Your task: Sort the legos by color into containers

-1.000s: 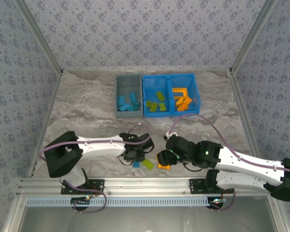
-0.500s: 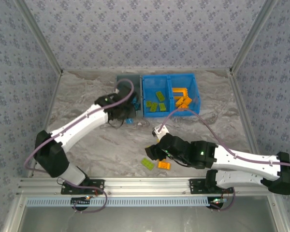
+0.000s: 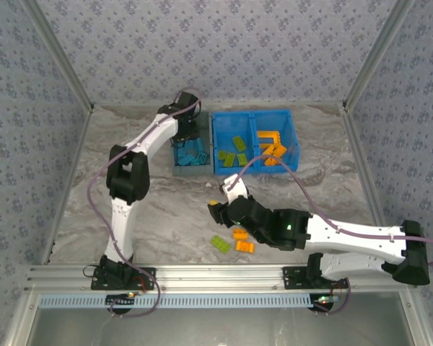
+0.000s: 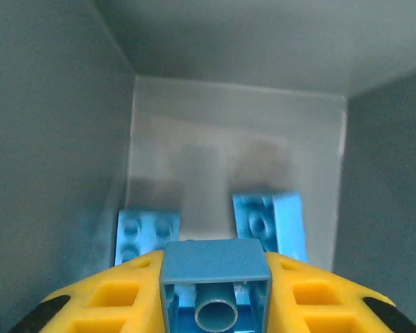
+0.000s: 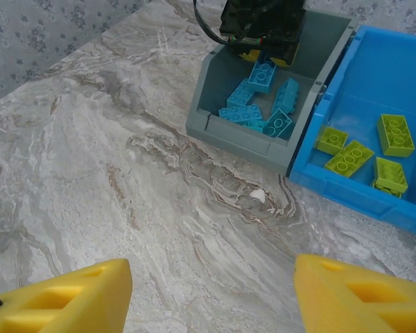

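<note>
Hanging inside the grey-blue rectangular plastic bin [image 3: 191, 170] at 12 o'clock, a small blue studded brick [image 4: 215, 262] is pinched by the left pincer [image 4: 216, 297], seemingly for release beside matching bricks [image 4: 269, 220]; the right pincer [image 5: 208, 298] is held spread, empty.

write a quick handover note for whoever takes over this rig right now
Left end effector: shut on a blue brick, inside the grey bin, not yet released.
Right end effector: open, empty, above the table.
Done: sorted blue bricks lie in the grey bin; green pile and orange pile sit in separate compartments of the blue bin.
Left: one green brick and two orange bricks on the table by the right arm.
</note>
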You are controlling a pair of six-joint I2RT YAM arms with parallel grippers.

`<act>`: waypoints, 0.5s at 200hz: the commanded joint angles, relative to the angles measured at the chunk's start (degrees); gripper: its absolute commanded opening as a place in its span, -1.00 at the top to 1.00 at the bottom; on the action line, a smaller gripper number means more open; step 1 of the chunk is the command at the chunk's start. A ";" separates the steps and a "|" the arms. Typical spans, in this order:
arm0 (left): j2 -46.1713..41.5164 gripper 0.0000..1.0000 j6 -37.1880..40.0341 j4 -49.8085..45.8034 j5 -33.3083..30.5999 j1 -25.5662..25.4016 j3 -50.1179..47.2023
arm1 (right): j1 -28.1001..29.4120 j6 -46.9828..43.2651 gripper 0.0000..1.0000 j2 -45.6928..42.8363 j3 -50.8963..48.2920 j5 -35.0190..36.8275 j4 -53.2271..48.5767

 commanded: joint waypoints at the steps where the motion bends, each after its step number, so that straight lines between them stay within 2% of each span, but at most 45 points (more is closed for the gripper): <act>1: 3.11 0.34 2.46 -3.69 2.86 -0.26 6.99 | 0.00 4.46 -0.36 -1.17 -1.52 2.40 -3.22; 24: 4.31 0.12 1.87 -4.08 3.26 -0.26 6.98 | -1.98 14.84 -0.45 0.09 -1.28 2.25 -14.52; 47: 1.54 -0.15 1.58 -3.54 3.08 -0.91 4.78 | -3.98 22.63 -0.54 1.97 -1.08 -2.42 -24.52; 62: -1.34 -0.26 1.94 -2.86 2.48 -1.61 3.39 | -5.15 26.64 -0.57 3.33 -1.27 -7.55 -27.09; 100: -11.44 -0.37 1.78 -3.77 1.65 -4.70 1.11 | -10.16 38.23 -0.58 9.04 -2.74 -22.92 -26.20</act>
